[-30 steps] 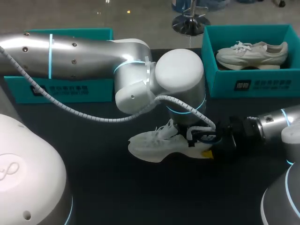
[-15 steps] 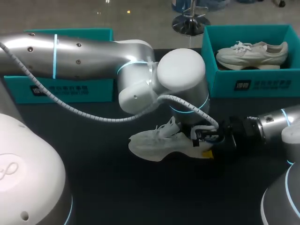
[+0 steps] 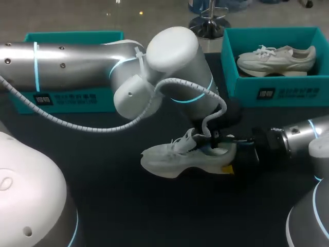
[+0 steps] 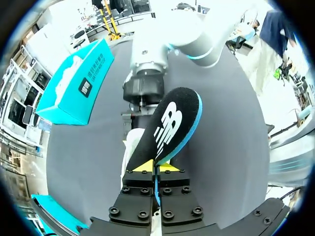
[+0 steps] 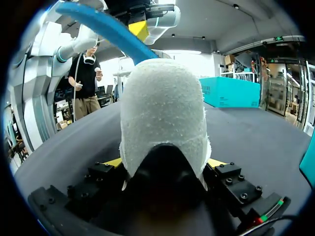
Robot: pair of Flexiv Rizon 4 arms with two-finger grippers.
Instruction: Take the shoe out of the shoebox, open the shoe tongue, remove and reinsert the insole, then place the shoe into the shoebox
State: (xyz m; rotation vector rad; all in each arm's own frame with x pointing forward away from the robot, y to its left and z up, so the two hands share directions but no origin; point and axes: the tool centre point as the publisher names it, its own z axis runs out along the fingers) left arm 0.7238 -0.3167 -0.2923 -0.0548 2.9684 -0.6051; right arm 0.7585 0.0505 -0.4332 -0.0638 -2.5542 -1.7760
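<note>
A white shoe (image 3: 177, 157) lies on its sole on the dark table (image 3: 103, 195), toe to the left. My right gripper (image 3: 237, 160) is shut on its heel; in the right wrist view the white heel (image 5: 162, 123) fills the gap between the yellow-tipped fingers (image 5: 114, 162). My left gripper (image 3: 218, 140) hangs just above the shoe's opening. In the left wrist view it (image 4: 156, 168) is shut on one end of the insole (image 4: 170, 125), black on top and blue underneath, which stands up out of the shoe. The insole's blue underside (image 5: 106, 27) shows above the heel.
A teal shoebox (image 3: 272, 93) at the back right holds a second white shoe (image 3: 275, 59). Another teal box (image 3: 67, 98) stands at the back left, partly behind my left arm. My right arm's wrist (image 4: 147, 83) lies straight ahead of the left gripper.
My left gripper closed on the insole inside the shoe, then rose and tilted, drawing the insole up out of the opening. The right gripper and the shoe stayed put.
</note>
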